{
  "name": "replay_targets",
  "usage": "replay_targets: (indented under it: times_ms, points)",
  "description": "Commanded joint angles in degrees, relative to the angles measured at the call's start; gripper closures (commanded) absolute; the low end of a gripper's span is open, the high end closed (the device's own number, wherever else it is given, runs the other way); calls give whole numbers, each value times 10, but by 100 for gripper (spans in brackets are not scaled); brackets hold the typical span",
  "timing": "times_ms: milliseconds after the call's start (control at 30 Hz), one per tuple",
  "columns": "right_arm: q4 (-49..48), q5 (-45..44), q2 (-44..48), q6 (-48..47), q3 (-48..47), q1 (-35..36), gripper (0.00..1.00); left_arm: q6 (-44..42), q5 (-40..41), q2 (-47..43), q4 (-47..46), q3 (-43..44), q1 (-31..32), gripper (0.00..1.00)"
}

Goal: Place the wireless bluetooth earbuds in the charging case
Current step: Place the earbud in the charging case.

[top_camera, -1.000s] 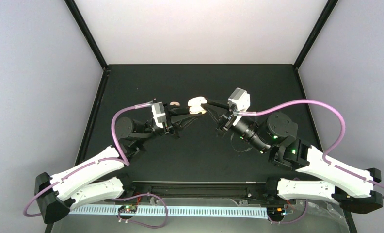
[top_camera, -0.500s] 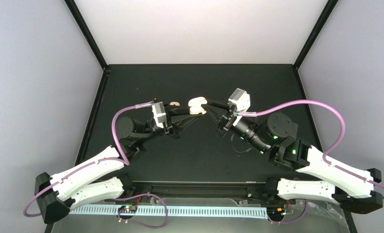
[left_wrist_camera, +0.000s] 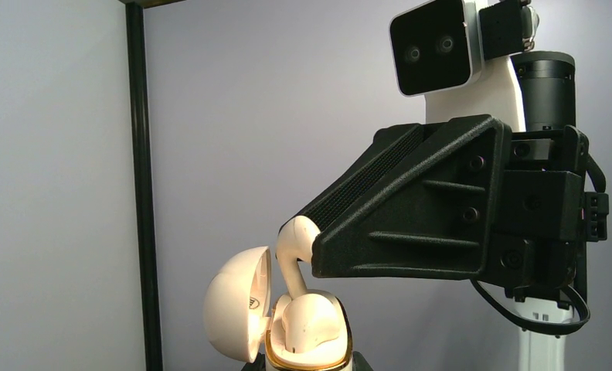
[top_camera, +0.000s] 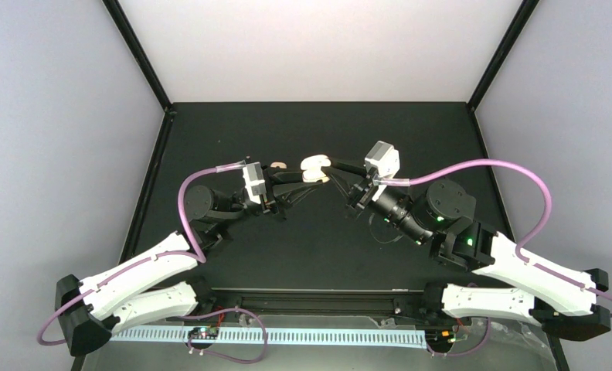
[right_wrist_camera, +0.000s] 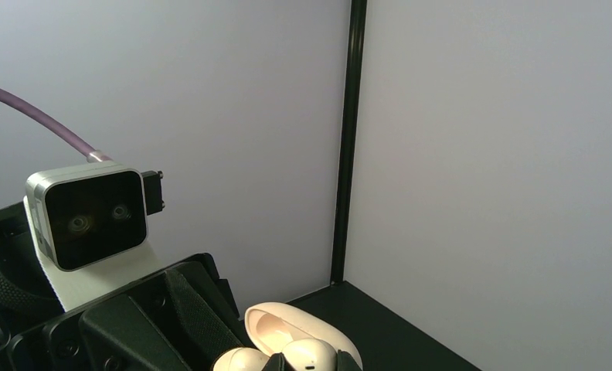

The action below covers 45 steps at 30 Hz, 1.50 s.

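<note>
Holding open charging case [left_wrist_camera: 307, 344] in clenched left gripper [top_camera: 308, 175], 1 earbud [left_wrist_camera: 304, 323] seated. Pinching 2nd earbud [left_wrist_camera: 293, 246] in right gripper [left_wrist_camera: 317, 249], stem tip inside case. Could jam or tumble out if released tilted.

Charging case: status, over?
Left end effector shut on charging case, lid open. Right end effector pinching earbud, stem entering its slot. Other earbud already seated. Nothing blocking.
</note>
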<state>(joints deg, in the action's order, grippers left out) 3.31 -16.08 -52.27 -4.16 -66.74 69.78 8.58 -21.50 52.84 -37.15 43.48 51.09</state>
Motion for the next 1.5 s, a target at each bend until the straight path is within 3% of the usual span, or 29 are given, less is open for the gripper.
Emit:
replay_targets:
  times_ms: [0,1467]
  points:
    - [36,4,5,3,-1,3,88,-2,-11,-9,-40,37,4,99]
    - [40,-9,14,9,-4,2,79,3,-2,0,-25,27,9,98]
